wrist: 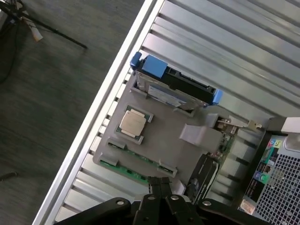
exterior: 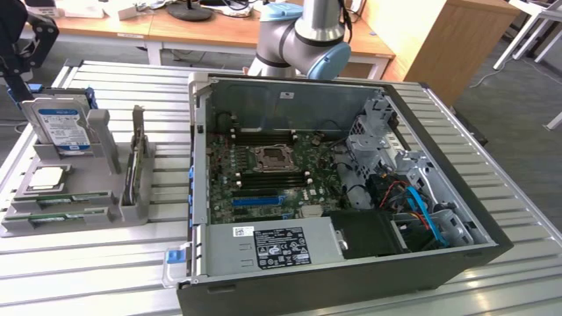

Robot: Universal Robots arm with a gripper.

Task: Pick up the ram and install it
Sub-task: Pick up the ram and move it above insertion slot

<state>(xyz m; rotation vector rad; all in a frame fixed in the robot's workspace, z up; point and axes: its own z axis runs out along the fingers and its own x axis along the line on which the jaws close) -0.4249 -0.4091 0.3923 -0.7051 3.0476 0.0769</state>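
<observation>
The ram (exterior: 63, 200) is a thin green stick lying in a slot at the front of the grey holder (exterior: 97, 220), at the exterior view's left; a second green stick (exterior: 58, 214) lies just in front of it. In the wrist view the ram (wrist: 127, 169) shows as a green strip along the holder's (wrist: 164, 140) edge. My gripper (wrist: 159, 182) hangs high above that edge, shut, with nothing between its black fingers (wrist: 152, 187). The robot arm (exterior: 309, 36) rises behind the open computer case (exterior: 351, 197), whose motherboard (exterior: 263, 171) lies exposed.
The holder also carries a silver hard drive (exterior: 60, 128) with blue rails, a square processor (exterior: 46, 178) and an upright card (exterior: 136, 164). All stand on a slatted metal table (exterior: 88, 276). The table's edge (wrist: 98, 126) drops to dark floor.
</observation>
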